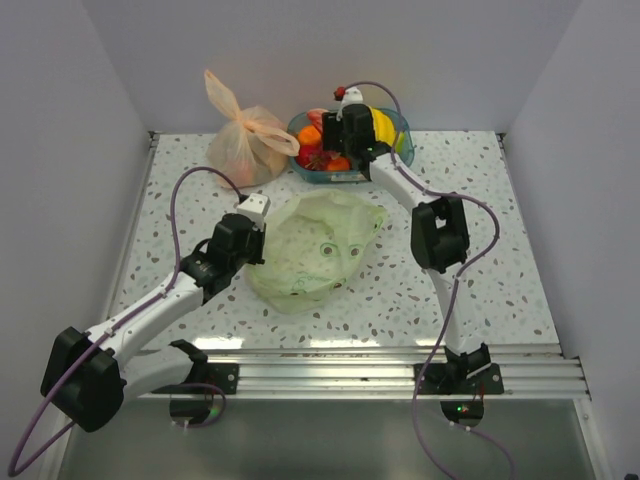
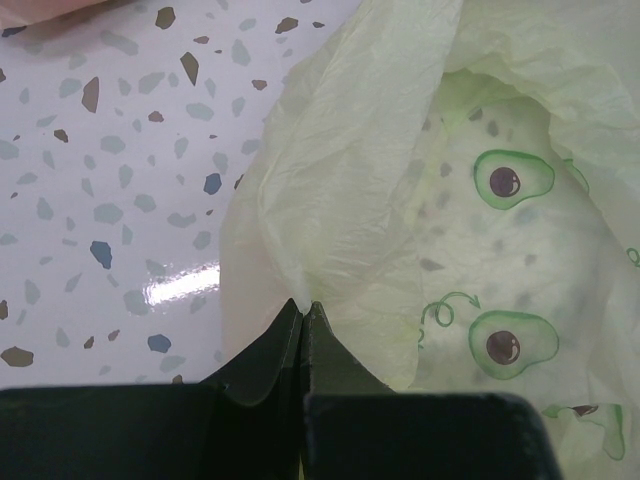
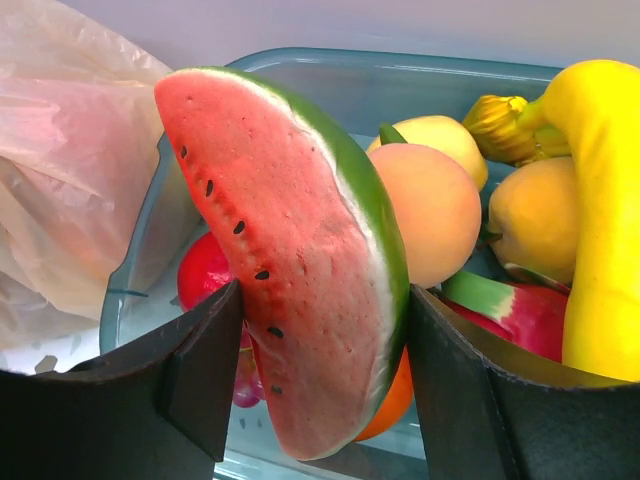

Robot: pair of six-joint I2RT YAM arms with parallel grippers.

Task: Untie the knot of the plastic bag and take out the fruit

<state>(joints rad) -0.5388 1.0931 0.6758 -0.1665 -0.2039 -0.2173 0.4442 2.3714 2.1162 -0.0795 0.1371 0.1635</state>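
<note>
Plastic bag (image 1: 315, 250), pale green with printed avocado marks, lies slumped and fairly flat in the middle of the desk (image 1: 480, 260), just ahead of the left arm. The left gripper (image 2: 303, 318) sits at the bag's near-left edge with its fingertips pressed together, apparently on a fold of the thin film. That pinch looks meant to pin the bag in place and keep its mouth slack while the other arm works. No tied knot shows on this bag in any view. The film hangs loose and open-looking, so the untying seems done, and the bag looks close to empty, though folds could hide something.

Farther back, the right gripper (image 3: 325, 370) is well apart from the bag, at the back of the desk over the blue basket (image 1: 405, 130). Its fingers are clamped on the rind and the opposite edge of a watermelon slice (image 3: 290, 250), held upright above the fruit already lying there: a peach (image 3: 430, 210), a banana (image 3: 600, 200) and others. The slice appears ready to be let go into the basket. Just left of the basket sits the orange bag (image 1: 245, 140), its ears tied.
</note>
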